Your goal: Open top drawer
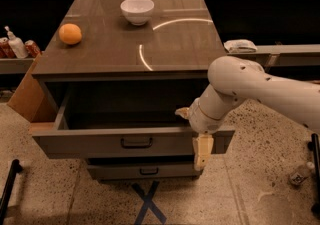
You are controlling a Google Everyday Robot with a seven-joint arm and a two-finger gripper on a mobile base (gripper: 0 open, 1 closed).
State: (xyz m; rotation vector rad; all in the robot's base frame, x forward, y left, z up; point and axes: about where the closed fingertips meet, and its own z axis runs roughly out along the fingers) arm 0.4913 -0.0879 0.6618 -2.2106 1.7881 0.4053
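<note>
The top drawer (90, 141) stands pulled out from under the grey-brown tabletop (130, 54). It is a deep open box, and I see nothing in it. Its small dark bar handle (136, 143) is at the centre of the front. My gripper (200, 144) is at the right end of the drawer front, over its top edge, well right of the handle. The white arm (250, 86) reaches in from the right. A narrower lower drawer (115, 171) with a like handle (148, 171) shows closed beneath.
An orange (70, 34) and a white bowl (137, 10) sit on the tabletop. A cardboard box (25, 94) leans at the cabinet's left. Bottles (15, 45) stand on a left shelf. A blue tape X (148, 203) marks the floor. A white cloth (241, 45) lies on the right ledge.
</note>
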